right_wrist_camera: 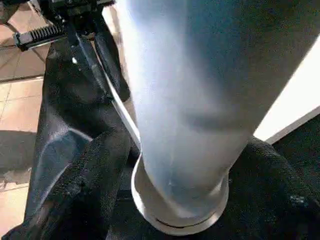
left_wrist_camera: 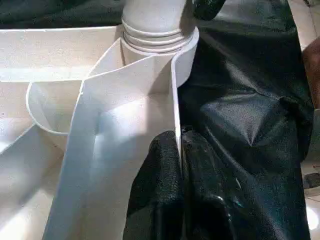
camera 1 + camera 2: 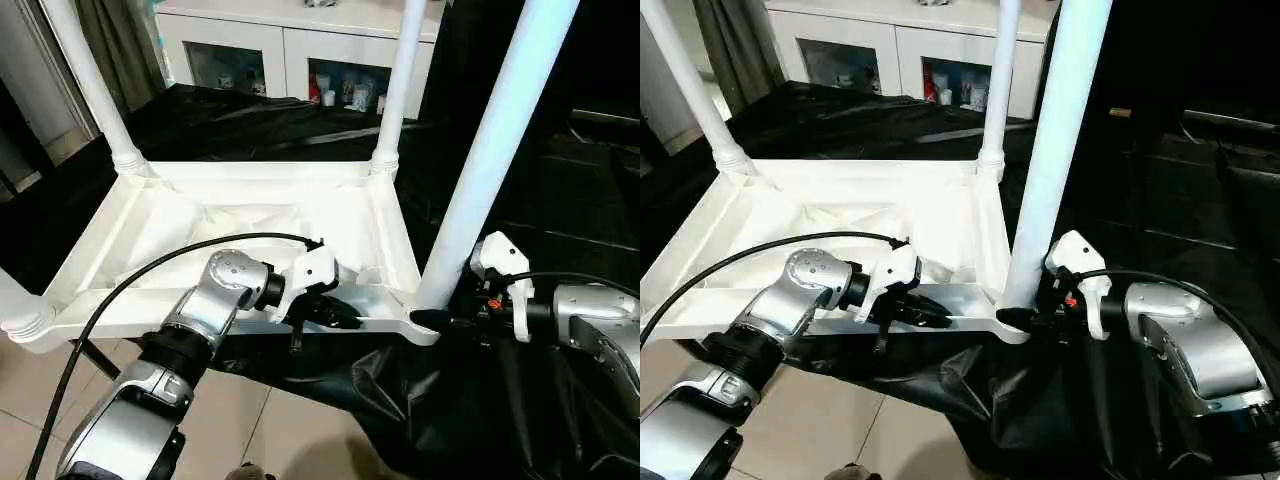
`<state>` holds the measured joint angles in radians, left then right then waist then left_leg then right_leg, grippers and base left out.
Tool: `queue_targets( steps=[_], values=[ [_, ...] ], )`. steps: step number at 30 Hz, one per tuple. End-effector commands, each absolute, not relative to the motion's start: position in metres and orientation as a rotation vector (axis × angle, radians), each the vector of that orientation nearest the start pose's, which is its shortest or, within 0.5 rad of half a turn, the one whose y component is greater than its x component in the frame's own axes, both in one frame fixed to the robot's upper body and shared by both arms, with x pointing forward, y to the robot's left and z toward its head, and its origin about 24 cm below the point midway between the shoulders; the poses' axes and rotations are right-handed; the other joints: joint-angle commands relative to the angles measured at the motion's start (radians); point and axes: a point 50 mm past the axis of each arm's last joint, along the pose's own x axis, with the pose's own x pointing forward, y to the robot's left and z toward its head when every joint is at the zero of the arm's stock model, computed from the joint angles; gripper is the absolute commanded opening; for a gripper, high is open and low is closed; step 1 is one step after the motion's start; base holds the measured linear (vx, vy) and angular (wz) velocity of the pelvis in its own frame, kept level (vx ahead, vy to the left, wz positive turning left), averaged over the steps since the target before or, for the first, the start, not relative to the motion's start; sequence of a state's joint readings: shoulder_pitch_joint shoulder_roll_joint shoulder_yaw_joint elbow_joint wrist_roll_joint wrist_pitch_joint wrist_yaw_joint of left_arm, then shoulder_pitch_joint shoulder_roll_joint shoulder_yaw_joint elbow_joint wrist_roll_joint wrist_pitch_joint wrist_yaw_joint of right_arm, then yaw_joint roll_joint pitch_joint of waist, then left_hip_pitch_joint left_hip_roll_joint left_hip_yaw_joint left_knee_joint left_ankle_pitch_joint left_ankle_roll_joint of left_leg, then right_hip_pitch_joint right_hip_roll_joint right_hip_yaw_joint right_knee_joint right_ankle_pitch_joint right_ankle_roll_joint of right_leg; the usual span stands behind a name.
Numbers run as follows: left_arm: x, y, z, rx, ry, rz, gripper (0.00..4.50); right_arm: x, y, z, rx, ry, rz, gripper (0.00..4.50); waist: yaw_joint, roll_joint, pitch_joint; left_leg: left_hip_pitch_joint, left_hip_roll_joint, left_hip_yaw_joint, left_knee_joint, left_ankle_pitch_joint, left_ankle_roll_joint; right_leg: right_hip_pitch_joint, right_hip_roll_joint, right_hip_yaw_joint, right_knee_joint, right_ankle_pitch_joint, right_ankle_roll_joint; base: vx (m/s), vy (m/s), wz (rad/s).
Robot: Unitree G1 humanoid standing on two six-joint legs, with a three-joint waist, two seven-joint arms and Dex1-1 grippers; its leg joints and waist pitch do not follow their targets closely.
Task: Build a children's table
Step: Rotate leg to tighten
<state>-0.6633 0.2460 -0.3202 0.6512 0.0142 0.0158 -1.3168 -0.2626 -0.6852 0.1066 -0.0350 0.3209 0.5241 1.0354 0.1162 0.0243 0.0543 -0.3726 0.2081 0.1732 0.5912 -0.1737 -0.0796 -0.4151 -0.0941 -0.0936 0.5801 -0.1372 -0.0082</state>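
The white tabletop [image 3: 240,215] lies upside down, ribbed underside up, on black sheeting. Tube legs stand in its far-left [image 3: 95,85] and far-right [image 3: 398,85] sockets, and the foot of another shows at the near-left corner [image 3: 20,320]. The near-right leg [image 3: 490,150] rises from its corner socket [image 2: 155,35]. My left gripper [image 3: 335,315] is shut on the near rim [image 2: 176,115], one finger [image 2: 155,190] on each side of the thin wall. My right gripper [image 3: 440,320] is shut around the base of the near-right leg [image 1: 190,100], just above the socket.
Black sheeting [image 3: 470,400] covers the surface under and around the tabletop and hangs over the near edge. A white cabinet [image 3: 290,50] with glass doors stands at the back. Tiled floor [image 3: 270,430] shows below the near rim.
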Motion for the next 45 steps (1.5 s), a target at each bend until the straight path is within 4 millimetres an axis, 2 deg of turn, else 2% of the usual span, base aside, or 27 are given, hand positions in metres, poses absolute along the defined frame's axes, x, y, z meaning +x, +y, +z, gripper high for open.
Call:
queue_targets(
  steps=[1,2,4,6,7,12,18,19,20,23,24,25,26,27,29,30,31,32,33,34,35,36,39,40,45],
  values=[
    [0.317,0.081,0.079,0.379,0.232,-1.583,0.0,0.264,-0.206,0.093,-0.212,0.463,1.052,2.86,0.0,-0.015,-0.074,0.009,0.019,0.001,-0.065,-0.216,0.068,0.06,-0.05,0.039,-0.071,-0.352,-0.162,0.0,0.0,0.0],
    [0.317,0.081,0.078,0.378,0.234,-1.583,0.0,0.263,-0.206,0.092,-0.202,0.467,1.051,2.86,0.0,-0.016,-0.075,0.009,0.019,0.001,-0.065,-0.216,0.068,0.06,-0.05,0.039,-0.071,-0.349,-0.164,0.0,0.0,0.0],
    [0.316,0.081,0.078,0.378,0.236,-1.584,0.0,0.262,-0.206,0.089,-0.192,0.472,1.054,2.49,0.0,-0.019,-0.075,0.008,0.019,0.001,-0.065,-0.215,0.069,0.061,-0.05,0.039,-0.07,-0.347,-0.165,0.0,0.0,0.0],
    [0.316,0.082,0.078,0.378,0.239,-1.585,0.0,0.261,-0.204,0.088,-0.186,0.473,1.059,2.45,0.0,-0.017,-0.076,0.007,0.02,0.0,-0.065,-0.206,0.071,0.062,-0.05,0.039,-0.067,-0.333,-0.168,0.0,0.0,0.0],
    [0.316,0.082,0.078,0.378,0.24,-1.585,0.0,0.262,-0.204,0.088,-0.183,0.472,1.06,2.22,0.0,-0.017,-0.076,0.008,0.02,0.001,-0.064,-0.209,0.071,0.061,-0.05,0.039,-0.068,-0.332,-0.17,0.0,0.0,0.0],
    [0.315,0.083,0.077,0.38,0.244,-1.585,0.0,0.263,-0.202,0.086,-0.165,0.461,1.057,2.02,-0.001,-0.018,-0.074,0.009,0.019,0.001,-0.065,-0.218,0.068,0.06,-0.05,0.039,-0.071,-0.358,-0.164,0.0,0.0,0.0],
    [0.317,0.083,0.078,0.384,0.241,-1.554,0.0,0.27,-0.195,0.08,-0.112,0.414,1.003,1.99,-0.005,-0.018,-0.074,0.009,0.016,0.0,-0.066,-0.229,0.059,0.059,-0.051,0.036,-0.075,-0.393,-0.147,0.0,0.0,0.0],
    [0.323,0.082,0.077,0.391,0.246,-1.477,0.0,0.279,-0.192,0.072,-0.095,0.399,0.907,1.99,-0.008,-0.014,-0.072,0.011,0.015,0.0,-0.066,-0.242,0.052,0.057,-0.05,0.034,-0.079,-0.415,-0.143,0.0,0.0,0.0],
    [0.323,0.082,0.077,0.391,0.246,-1.477,0.0,0.279,-0.192,0.072,-0.095,0.399,0.907,1.99,-0.011,-0.013,-0.071,0.011,0.014,0.0,-0.067,-0.246,0.048,0.055,-0.049,0.034,-0.079,-0.421,-0.142,0.0,0.0,0.0],
    [0.334,0.079,0.075,0.379,0.261,-1.33,0.0,0.293,-0.185,0.057,-0.077,0.394,0.729,1.99,-0.028,-0.014,-0.071,0.012,0.008,-0.002,-0.067,-0.267,0.024,0.053,-0.047,0.028,-0.087,-0.471,-0.121,0.0,0.0,0.0],
    [0.339,0.077,0.073,0.382,0.27,-1.26,0.0,0.299,-0.179,0.049,-0.043,0.395,0.641,1.99,-0.031,-0.017,-0.071,0.012,0.007,-0.003,-0.067,-0.268,0.023,0.054,-0.047,0.027,-0.088,-0.476,-0.117,0.0,0.0,0.0],
    [0.341,0.076,0.073,0.384,0.273,-1.237,0.0,0.301,-0.177,0.047,-0.031,0.396,0.612,1.99,-0.037,-0.014,-0.071,0.007,0.006,-0.004,-0.068,-0.267,0.02,0.056,-0.047,0.026,-0.085,-0.475,-0.113,0.0,0.0,0.0],
    [0.345,0.073,0.073,0.378,0.28,-1.185,0.0,0.305,-0.173,0.043,-0.005,0.395,0.551,1.98,-0.038,-0.013,-0.072,0.009,0.007,-0.007,-0.069,-0.266,0.017,0.058,-0.048,0.025,-0.088,-0.476,-0.11,0.0,0.0,0.0],
    [0.348,0.071,0.073,0.372,0.284,-1.145,0.0,0.309,-0.169,0.04,0.013,0.396,0.502,1.98,-0.041,-0.018,-0.074,0.008,0.006,-0.006,-0.068,-0.258,0.02,0.059,-0.048,0.026,-0.086,-0.457,-0.113,0.0,0.0,0.0],
    [0.355,0.06,0.073,0.344,0.294,-1.038,0.0,0.319,-0.158,0.032,0.029,0.399,0.364,1.98,-0.047,-0.017,-0.073,0.012,0.006,-0.003,-0.066,-0.257,0.023,0.053,-0.047,0.029,-0.086,-0.435,-0.13,0.0,0.0,0.0],
    [0.358,0.054,0.073,0.335,0.296,-0.985,0.0,0.325,-0.151,0.028,0.03,0.399,0.298,1.98,-0.052,-0.014,-0.074,0.013,0.005,-0.003,-0.066,-0.257,0.014,0.05,-0.047,0.029,-0.084,-0.432,-0.139,0.0,0.0,0.0],
    [0.36,0.05,0.073,0.332,0.297,-0.953,0.0,0.328,-0.147,0.026,0.03,0.399,0.258,1.98,-0.054,-0.015,-0.075,0.016,0.004,-0.003,-0.066,-0.26,0.012,0.05,-0.046,0.027,-0.085,-0.433,-0.14,0.0,0.0,0.0],
    [0.361,0.045,0.073,0.33,0.302,-0.93,0.0,0.331,-0.141,0.025,0.041,0.399,0.226,1.98,-0.055,-0.015,-0.076,0.012,0.003,-0.003,-0.065,-0.252,0.015,0.053,-0.047,0.029,-0.084,-0.42,-0.141,0.0,0.0,0.0],
    [0.361,0.042,0.072,0.331,0.304,-0.92,0.0,0.333,-0.138,0.025,0.051,0.4,0.211,1.98,-0.053,-0.014,-0.077,0.011,0.004,-0.003,-0.066,-0.239,0.021,0.056,-0.047,0.031,-0.081,-0.388,-0.147,0.0,0.0,0.0],
    [0.362,0.038,0.073,0.335,0.3,-0.903,0.0,0.337,-0.133,0.025,0.053,0.396,0.195,1.98,-0.053,-0.018,-0.079,0.01,0.005,-0.002,-0.065,-0.23,0.024,0.057,-0.047,0.032,-0.078,-0.366,-0.153,0.0,0.0,0.0],
    [0.363,0.035,0.074,0.338,0.296,-0.89,0.0,0.338,-0.129,0.026,0.054,0.393,0.185,1.98,-0.05,-0.015,-0.08,0.01,0.005,-0.002,-0.065,-0.213,0.032,0.059,-0.045,0.033,-0.073,-0.325,-0.164,0.0,0.0,0.0],
    [0.363,0.032,0.075,0.345,0.284,-0.891,0.0,0.341,-0.125,0.028,0.063,0.38,0.185,1.98,-0.051,-0.015,-0.08,0.011,0.005,0.0,-0.064,-0.211,0.037,0.058,-0.044,0.034,-0.072,-0.309,-0.171,0.0,0.0,0.0],
    [0.362,0.026,0.078,0.349,0.262,-0.919,0.0,0.344,-0.117,0.035,0.082,0.34,0.217,1.98,-0.048,-0.017,-0.082,0.007,0.005,0.002,-0.062,-0.181,0.064,0.065,-0.046,0.036,-0.063,-0.237,-0.197,0.0,0.0,0.0],
    [0.362,0.026,0.078,0.35,0.258,-0.925,0.0,0.345,-0.116,0.036,0.079,0.332,0.22,2.54,-0.048,-0.016,-0.082,0.007,0.006,0.001,-0.062,-0.179,0.067,0.066,-0.047,0.036,-0.061,-0.233,-0.2,0.0,0.0,0.0],
    [0.36,0.026,0.078,0.349,0.237,-0.972,0.0,0.349,-0.119,0.047,0.08,0.264,0.254,2.95,-0.049,-0.017,-0.079,0.009,0.006,0.003,-0.064,-0.2,0.071,0.064,-0.047,0.035,-0.066,-0.268,-0.199,0.0,0.0,0.0]
  ],
)
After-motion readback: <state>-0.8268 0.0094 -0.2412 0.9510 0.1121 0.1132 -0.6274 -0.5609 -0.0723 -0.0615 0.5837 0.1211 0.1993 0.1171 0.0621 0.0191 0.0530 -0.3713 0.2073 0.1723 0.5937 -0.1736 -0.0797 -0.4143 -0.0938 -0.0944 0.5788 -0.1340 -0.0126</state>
